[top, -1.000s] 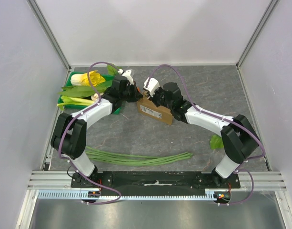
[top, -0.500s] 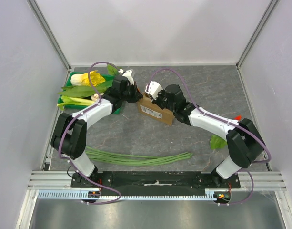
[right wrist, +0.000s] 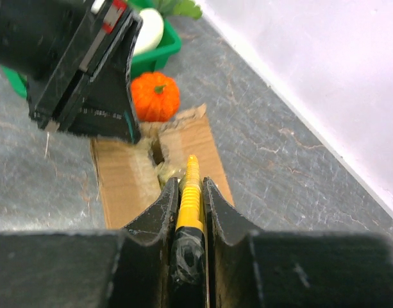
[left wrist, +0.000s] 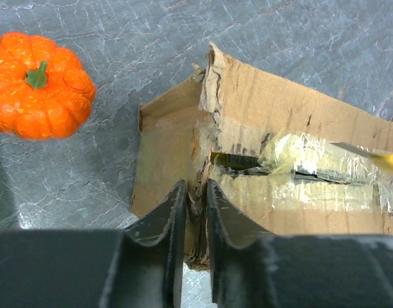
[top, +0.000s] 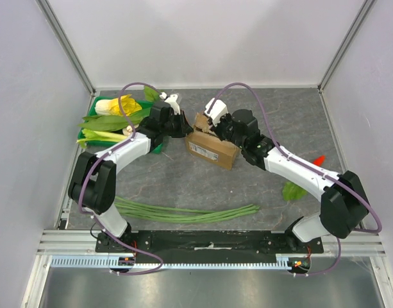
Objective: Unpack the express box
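Cardboard first: we count one express box (top: 212, 147), lying just right of the green tray (right wrist: 170, 48) with its taped seam up. There are two grippers. The left gripper (left wrist: 196, 189) flanks the box's torn corner; we cannot tell whether it pinches. The right gripper (right wrist: 190, 185) is clamped on one yellow-handled knife (right wrist: 192, 168). Only the wrist views show one orange pumpkin (left wrist: 39, 83), between tray and box.
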`<state>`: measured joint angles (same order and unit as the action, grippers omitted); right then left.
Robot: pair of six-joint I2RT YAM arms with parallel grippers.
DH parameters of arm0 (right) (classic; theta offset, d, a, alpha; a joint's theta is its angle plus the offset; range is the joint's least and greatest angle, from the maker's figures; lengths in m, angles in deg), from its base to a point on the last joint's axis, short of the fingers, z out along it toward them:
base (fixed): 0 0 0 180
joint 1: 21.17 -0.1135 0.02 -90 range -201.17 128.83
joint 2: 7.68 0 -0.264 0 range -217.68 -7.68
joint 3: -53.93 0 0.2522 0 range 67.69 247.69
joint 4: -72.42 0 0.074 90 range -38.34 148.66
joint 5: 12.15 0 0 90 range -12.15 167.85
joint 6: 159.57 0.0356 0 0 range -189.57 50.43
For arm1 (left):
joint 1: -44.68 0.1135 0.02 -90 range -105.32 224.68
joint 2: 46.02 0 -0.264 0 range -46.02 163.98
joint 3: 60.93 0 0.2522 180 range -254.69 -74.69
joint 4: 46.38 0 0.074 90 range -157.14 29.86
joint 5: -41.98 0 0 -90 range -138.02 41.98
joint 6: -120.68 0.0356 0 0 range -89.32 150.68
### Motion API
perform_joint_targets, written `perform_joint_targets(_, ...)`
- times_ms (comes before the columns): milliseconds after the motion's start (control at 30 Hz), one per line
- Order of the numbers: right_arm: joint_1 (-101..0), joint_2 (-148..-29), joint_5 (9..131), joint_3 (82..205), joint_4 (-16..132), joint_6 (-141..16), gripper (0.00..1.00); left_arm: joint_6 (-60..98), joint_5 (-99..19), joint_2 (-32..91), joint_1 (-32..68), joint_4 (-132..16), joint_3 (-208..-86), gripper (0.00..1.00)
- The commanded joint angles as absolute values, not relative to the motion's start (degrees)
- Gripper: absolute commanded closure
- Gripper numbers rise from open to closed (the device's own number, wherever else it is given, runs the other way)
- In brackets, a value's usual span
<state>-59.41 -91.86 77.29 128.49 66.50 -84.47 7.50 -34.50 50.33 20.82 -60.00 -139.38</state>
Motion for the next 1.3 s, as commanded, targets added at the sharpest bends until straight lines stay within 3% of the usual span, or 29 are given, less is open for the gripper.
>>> perform_joint_targets(0, -59.1, -88.7, 79.3, 131.7, 73.9, -79.0, 1.0, 9.3, -32.7, 47.1, 21.0, -58.5, -140.8, 0.73)
perform_joint_targets(133, -59.1, -87.6, 79.8, 131.5, 76.2, -76.3, 1.0, 9.4, -32.6, 46.1, 21.0, -58.3, -140.6, 0.65)
perform_joint_targets(367, -59.2, -87.1, 77.9, 130.9, 69.7, -76.4, 1.0, 9.3, -32.5, 43.7, 21.0, -58.3, -140.2, 0.41)
perform_joint_targets(467, -59.1, -86.3, 76.2, 128.9, 68.3, -76.0, 1.0, 9.2, -32.7, 42.4, 21.0, -58.6, -139.1, 0.36)
perform_joint_targets(567, -59.1, -85.4, 77.4, 127.4, 66.4, -75.2, 1.0, 9.1, -34.3, 40.8, 21.0, -59.8, -138.2, 0.35)
perform_joint_targets(867, -56.8, -82.7, 101.3, 127.5, 58.9, -67.3, 1.0, 3.5, -41.6, 30.5, 21.0, -65.6, -128.0, 0.38)
perform_joint_targets(1033, -53.5, -87.2, 99.7, 129.4, 53.1, -63.8, 1.0, -1.0, -36.8, 30.9, 20.9, -61.3, -121.5, 0.42)
perform_joint_targets(1267, -53.2, -85.5, 91.5, 127.6, 48.8, -62.6, 1.0, -4.6, -31.1, 38.3, 20.9, -54.0, -124.2, 0.43)
